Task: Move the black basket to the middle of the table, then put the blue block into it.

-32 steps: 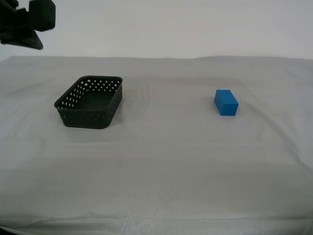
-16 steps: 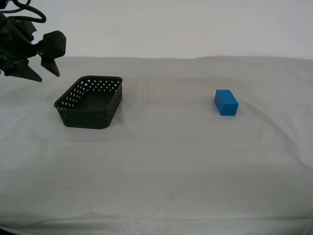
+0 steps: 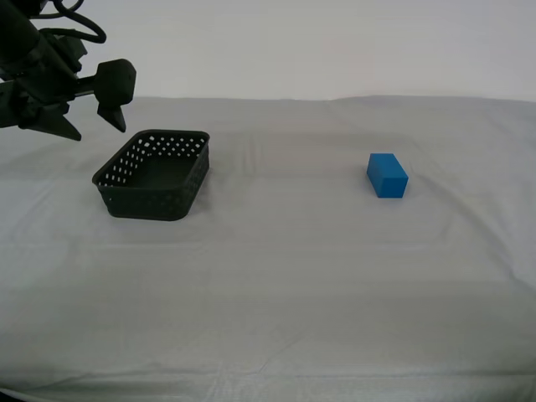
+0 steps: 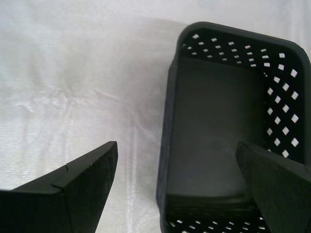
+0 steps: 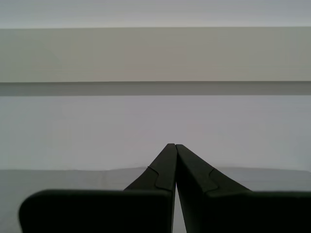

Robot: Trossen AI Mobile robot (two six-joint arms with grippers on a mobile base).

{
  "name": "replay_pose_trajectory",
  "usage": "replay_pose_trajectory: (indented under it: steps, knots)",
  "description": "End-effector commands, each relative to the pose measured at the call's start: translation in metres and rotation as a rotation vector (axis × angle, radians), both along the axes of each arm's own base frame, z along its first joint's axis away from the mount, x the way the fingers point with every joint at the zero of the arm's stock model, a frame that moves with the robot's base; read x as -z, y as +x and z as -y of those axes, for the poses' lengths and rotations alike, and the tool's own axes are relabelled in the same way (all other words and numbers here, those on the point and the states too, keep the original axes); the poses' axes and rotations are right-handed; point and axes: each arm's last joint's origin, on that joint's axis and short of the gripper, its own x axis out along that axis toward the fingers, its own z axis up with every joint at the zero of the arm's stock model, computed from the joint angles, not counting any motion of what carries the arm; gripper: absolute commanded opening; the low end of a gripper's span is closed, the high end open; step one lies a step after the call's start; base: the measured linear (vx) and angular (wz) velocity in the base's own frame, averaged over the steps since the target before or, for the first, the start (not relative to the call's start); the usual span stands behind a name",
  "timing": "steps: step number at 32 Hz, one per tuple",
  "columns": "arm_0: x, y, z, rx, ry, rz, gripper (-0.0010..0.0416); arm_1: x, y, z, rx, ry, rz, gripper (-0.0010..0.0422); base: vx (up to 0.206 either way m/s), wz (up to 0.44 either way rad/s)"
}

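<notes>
- The table (image 3: 276, 276), a wide flat surface under a slightly wrinkled light grey-white cloth, fills most of the exterior view.
- The black basket (image 3: 154, 174), a small rectangular perforated plastic container with rounded corners, sits upright on the cloth toward the exterior view's left. Nothing is seen inside it.
- The blue block (image 3: 387, 175), a small solid bright blue rectangular piece, rests on the cloth toward the exterior view's right, well apart from the basket.
- My second gripper (image 3: 90, 126), black, hangs above the cloth at the exterior view's upper left, just beyond the basket's far left corner and clear of its rim.
- In the second wrist view my second gripper (image 4: 177, 184) has its jaws spread wide. One black fingertip (image 4: 92, 170) lies over bare cloth outside the basket; the other lies over the basket's interior. The basket's side wall (image 4: 165, 145) stands between them. Contact with the basket is not seen.
- My first gripper (image 5: 175, 160) has its two black fingers pressed together with nothing between them. It faces a plain pale wall and does not appear in the exterior view.
</notes>
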Motion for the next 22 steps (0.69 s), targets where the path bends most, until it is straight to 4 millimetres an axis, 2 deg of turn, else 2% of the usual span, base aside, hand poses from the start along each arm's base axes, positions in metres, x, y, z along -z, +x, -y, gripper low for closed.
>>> replay_pose_trajectory:
  steps: [1, 3, 5, 8, 12, 16, 19, 22]
  knots:
    - [-0.001, 0.0, 0.0, 0.0, 0.003, 0.003, 0.0001, 0.004, 0.002, 0.0, -0.004, 0.006, -0.017, 0.0336, 0.0, 0.0]
    - [0.0, 0.0, 0.0, 0.0, 0.003, 0.003, 0.0, 0.013, 0.006, 0.001, -0.005, 0.009, -0.053, 0.0336, 0.0, 0.0]
    - [-0.001, 0.0, 0.0, 0.0, 0.003, 0.003, 0.0, 0.03, 0.017, 0.002, -0.005, 0.017, -0.129, 0.0336, 0.0, 0.0]
    - [0.0, 0.0, 0.0, 0.0, 0.003, 0.003, 0.0001, 0.039, 0.027, 0.004, -0.005, 0.021, -0.16, 0.0336, 0.0, 0.0]
    - [-0.001, 0.0, 0.0, 0.0, 0.003, 0.003, 0.0001, 0.063, 0.049, 0.008, 0.006, 0.029, -0.248, 0.0336, 0.0, 0.0]
    - [0.0, 0.0, 0.0, 0.0, 0.003, 0.002, 0.0, 0.074, 0.062, 0.01, 0.007, 0.035, -0.301, 0.0331, 0.0, 0.0]
    - [0.0, 0.0, 0.0, 0.0, 0.003, -0.005, 0.0, 0.081, 0.069, 0.012, 0.009, 0.037, -0.333, 0.0286, 0.0, 0.0]
    - [0.001, 0.0, 0.0, 0.0, 0.003, -0.012, 0.0001, 0.081, 0.071, 0.013, -0.006, 0.035, -0.354, 0.0196, 0.0, 0.0]
